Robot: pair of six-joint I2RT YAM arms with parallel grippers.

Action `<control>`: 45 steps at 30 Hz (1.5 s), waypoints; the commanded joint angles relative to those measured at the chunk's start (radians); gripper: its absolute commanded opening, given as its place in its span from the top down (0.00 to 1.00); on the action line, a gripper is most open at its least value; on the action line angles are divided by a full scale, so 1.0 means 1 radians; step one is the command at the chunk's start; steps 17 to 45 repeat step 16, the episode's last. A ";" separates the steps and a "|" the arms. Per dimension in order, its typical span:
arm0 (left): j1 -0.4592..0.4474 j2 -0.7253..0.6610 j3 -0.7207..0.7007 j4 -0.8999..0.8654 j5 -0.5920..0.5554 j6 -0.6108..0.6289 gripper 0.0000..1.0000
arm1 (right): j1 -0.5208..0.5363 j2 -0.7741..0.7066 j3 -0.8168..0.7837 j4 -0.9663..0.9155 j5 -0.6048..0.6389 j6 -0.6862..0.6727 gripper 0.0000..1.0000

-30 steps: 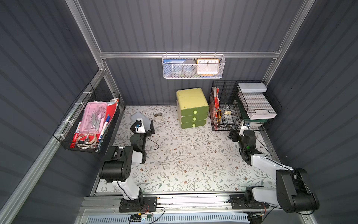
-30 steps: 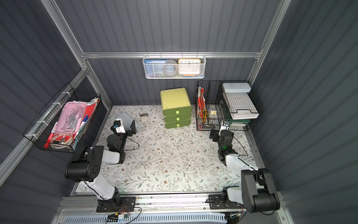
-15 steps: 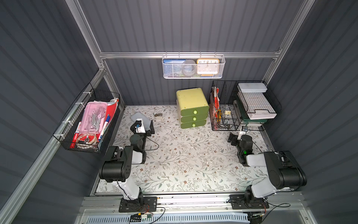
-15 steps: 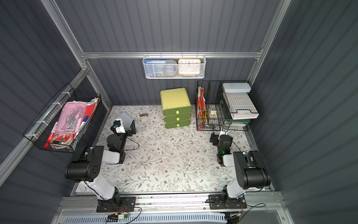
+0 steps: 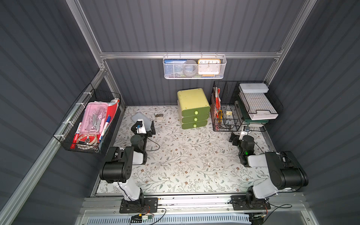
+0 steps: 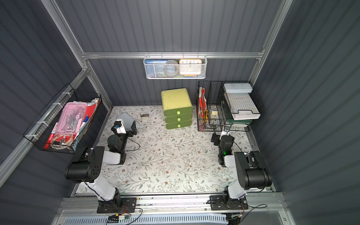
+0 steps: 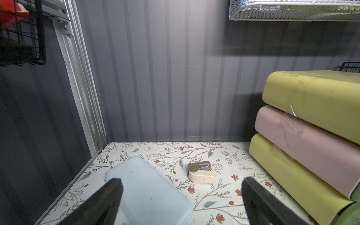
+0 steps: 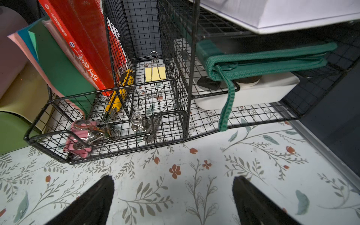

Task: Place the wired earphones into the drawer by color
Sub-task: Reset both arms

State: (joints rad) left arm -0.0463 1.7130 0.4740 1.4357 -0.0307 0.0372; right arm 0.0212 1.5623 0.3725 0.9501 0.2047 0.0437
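The left pincer (image 7: 180,187) is spread wide and pinches nothing. It hangs over a pale blue box (image 7: 148,191) near the back left corner of the table (image 5: 185,165). A small cream thing (image 7: 201,172) lies just past the box.

The right pincer (image 8: 173,180) is spread wide too, with only table between its tips. It sits low, just in front of a black wire rack (image 8: 124,150). In the rack lie a pink clip (image 8: 78,142) and a yellow clip (image 8: 155,73).

The green drawers (image 5: 193,111) stand at the back wall, between the box and the rack, just beside the rack. All three are pushed in. The earphones do not show in any view, so I cannot tell where they are.
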 commanded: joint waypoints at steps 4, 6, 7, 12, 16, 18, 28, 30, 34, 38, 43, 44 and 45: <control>-0.003 -0.004 0.011 0.010 -0.011 0.019 0.01 | -0.004 0.007 -0.004 0.026 -0.004 0.002 0.01; -0.003 -0.005 0.011 0.010 -0.010 0.020 0.01 | -0.003 0.007 -0.004 0.026 -0.003 0.001 0.01; -0.003 -0.004 0.011 0.010 -0.011 0.020 0.01 | -0.002 0.007 -0.003 0.026 -0.003 0.002 0.01; -0.004 -0.003 0.013 0.007 -0.013 0.020 0.01 | -0.002 0.007 -0.003 0.026 -0.005 0.002 0.01; -0.004 -0.001 0.015 0.002 -0.018 0.022 0.01 | -0.003 0.007 -0.004 0.026 -0.004 0.002 0.01; -0.004 -0.001 0.015 0.002 -0.018 0.022 0.01 | -0.003 0.007 -0.004 0.026 -0.004 0.002 0.01; -0.004 -0.001 0.015 0.002 -0.018 0.022 0.01 | -0.003 0.007 -0.004 0.026 -0.004 0.002 0.01; -0.004 -0.001 0.015 0.002 -0.018 0.022 0.01 | -0.003 0.007 -0.004 0.026 -0.004 0.002 0.01; -0.004 -0.001 0.015 0.002 -0.018 0.022 0.01 | -0.003 0.007 -0.004 0.026 -0.004 0.002 0.01; -0.004 -0.001 0.015 0.002 -0.018 0.022 0.01 | -0.003 0.007 -0.004 0.026 -0.004 0.002 0.01; -0.004 -0.001 0.015 0.002 -0.018 0.022 0.01 | -0.003 0.007 -0.004 0.026 -0.004 0.002 0.01; -0.004 -0.001 0.015 0.002 -0.018 0.022 0.01 | -0.003 0.007 -0.004 0.026 -0.004 0.002 0.01; -0.004 -0.001 0.015 0.002 -0.018 0.022 0.01 | -0.003 0.007 -0.004 0.026 -0.004 0.002 0.01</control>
